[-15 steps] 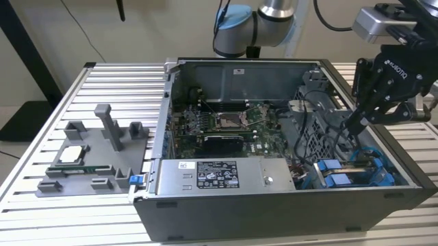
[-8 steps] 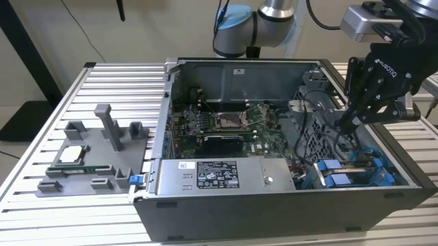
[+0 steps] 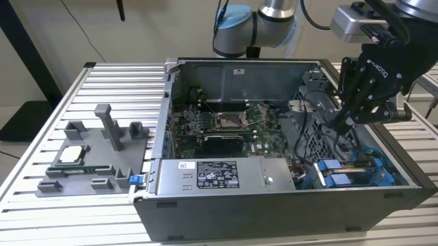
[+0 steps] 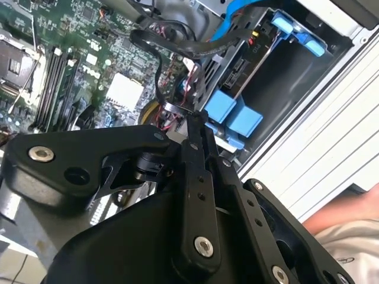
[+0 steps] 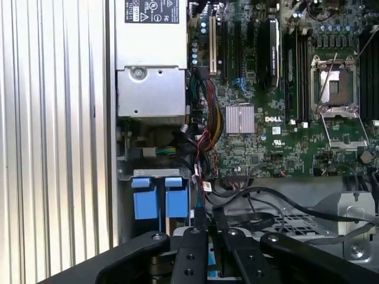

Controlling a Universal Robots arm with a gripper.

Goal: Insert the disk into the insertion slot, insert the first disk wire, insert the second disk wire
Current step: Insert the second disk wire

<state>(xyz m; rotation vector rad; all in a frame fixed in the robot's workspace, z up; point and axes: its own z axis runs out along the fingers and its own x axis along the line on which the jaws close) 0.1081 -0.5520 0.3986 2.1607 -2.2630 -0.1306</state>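
The gripper [image 3: 340,124] hung at the open case's three o'clock, jaws pinched shut on a black wire [image 4: 155,59], near the blue drive rails [image 3: 340,173].

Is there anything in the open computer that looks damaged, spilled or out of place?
Nothing looks damaged or spilled. Loose black cables loop untidily inside the case beside the tool, and the processor socket sits bare.

The computer case [image 3: 287,169] lay open on the slatted table [image 3: 41,205]. In the exterior view, the fixture tray [image 3: 96,159] sat at its nine o'clock, the power supply [image 3: 219,177] inside at six, the insertion slot [image 3: 356,171] at four, the motherboard [image 3: 226,123] centrally.
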